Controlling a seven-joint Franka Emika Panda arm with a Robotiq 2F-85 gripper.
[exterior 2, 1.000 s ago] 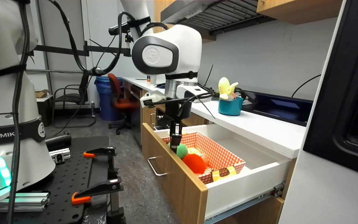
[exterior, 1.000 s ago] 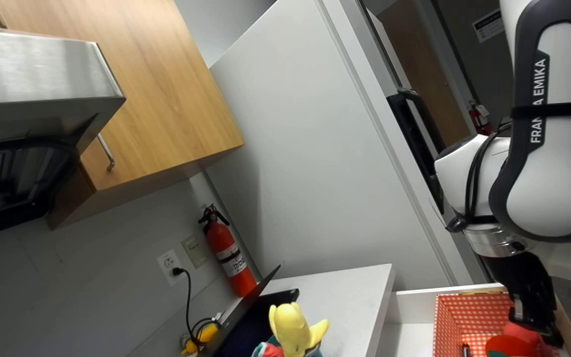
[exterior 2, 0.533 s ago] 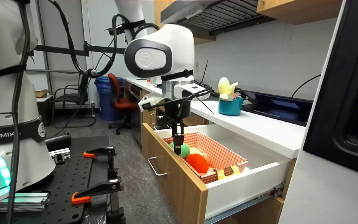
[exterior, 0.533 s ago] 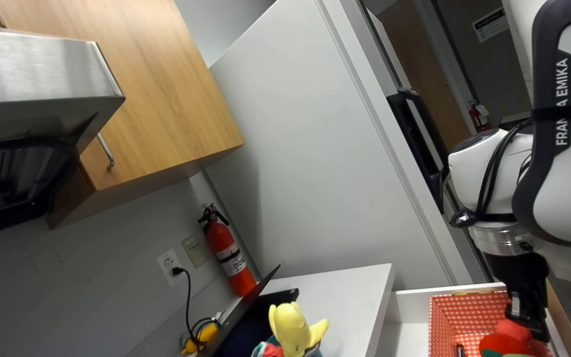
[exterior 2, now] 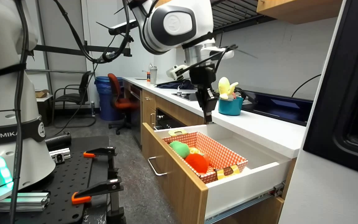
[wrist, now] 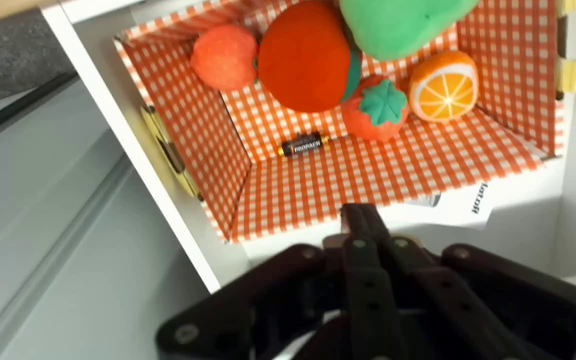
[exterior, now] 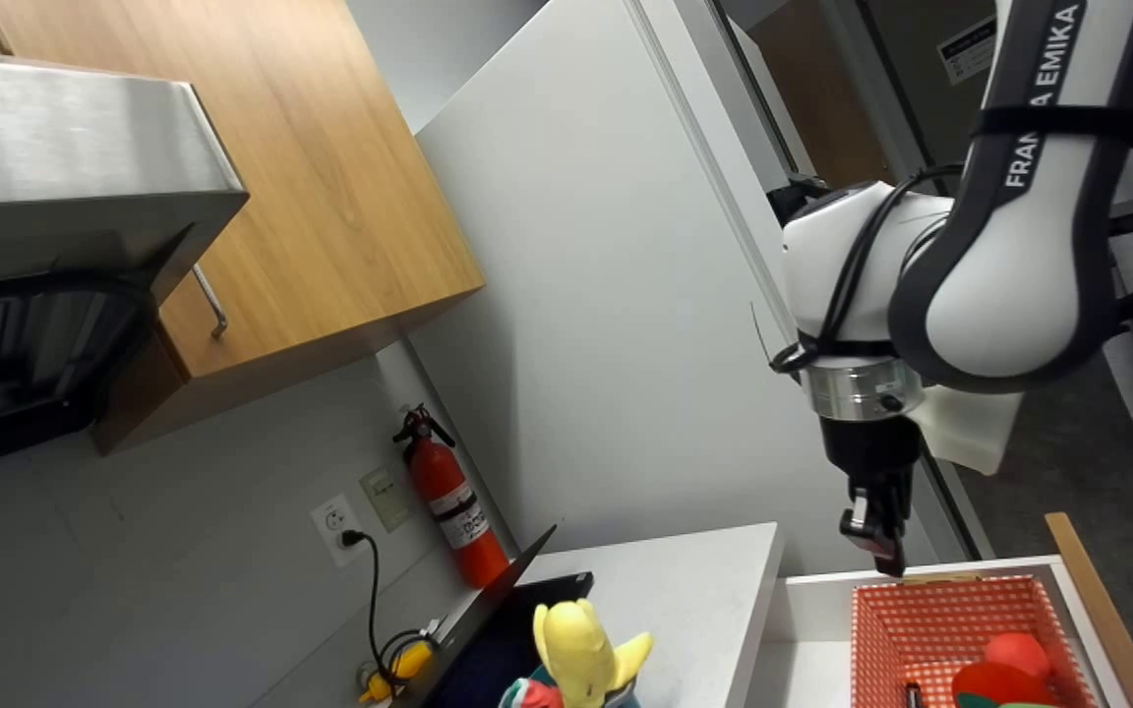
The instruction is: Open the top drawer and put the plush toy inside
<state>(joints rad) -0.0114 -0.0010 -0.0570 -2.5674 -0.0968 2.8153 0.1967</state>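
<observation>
Light-wood-fronted, white-walled top drawer (exterior 2: pixel 182 186): pulled out. Inside stands a rectangular red-and-white checked basket (exterior 2: pixel 219 151) holding, among other items, a large round red toy fruit (wrist: pixel 305 57) and a small black cylindrical battery (wrist: pixel 304 144). Bright yellow, lumpy plush toy (exterior: pixel 578 651): in a round teal pot (exterior 2: pixel 230 107) on the white table (exterior 2: pixel 259 124). Black pincer (wrist: pixel 361 214): fingertips meeting, directed downward above the top drawer, apart from the plush toy.

The gripper (exterior 2: pixel 208 119) has risen toward the countertop (exterior 2: pixel 259 128), and the basket (exterior 2: pixel 218 153) has slid slightly that way
</observation>
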